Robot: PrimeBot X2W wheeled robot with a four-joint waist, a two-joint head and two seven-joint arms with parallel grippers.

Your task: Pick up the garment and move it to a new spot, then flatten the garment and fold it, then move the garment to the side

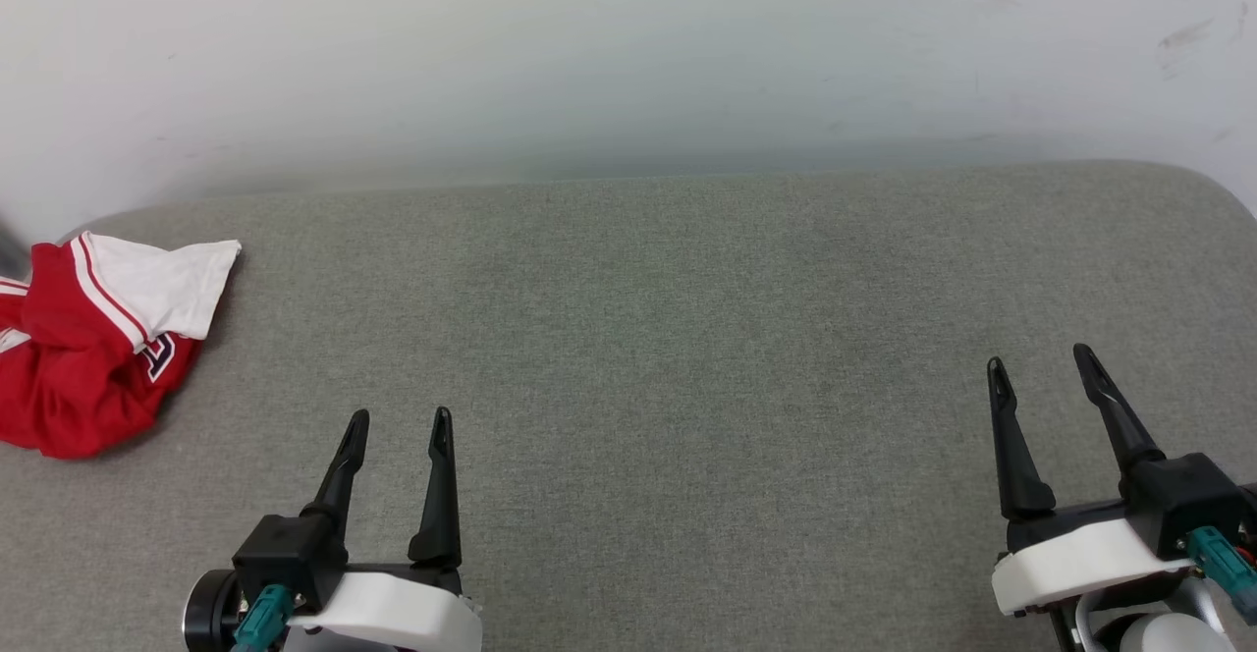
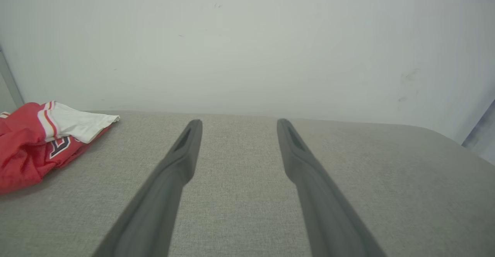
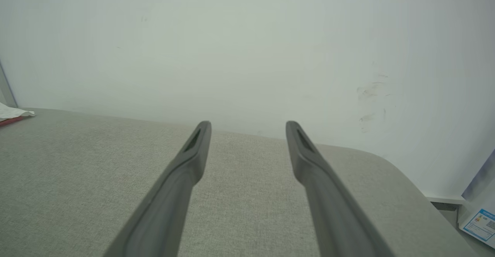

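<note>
Crumpled garment at the far-left corner of the grey padded surface, with both grippers spread and empty.

The garment point(image 1: 88, 357) lies bunched at the far-left corner and runs off the head view's left edge. Its body is red, one white sleeve with striped trim is folded over the top, and a bit of dark-and-white lettering shows beneath the sleeve. The grey padded surface point(image 1: 687, 289) backs onto a white wall point(image 1: 589, 43). The left gripper point(image 1: 401, 418) hangs by the near edge, left of centre, fingers parted with nothing between them, well apart from the garment. The right gripper point(image 1: 1040, 357) hangs by the near-right corner, likewise parted and empty. A printed label point(image 3: 479, 222) shows beyond the right edge.
</note>
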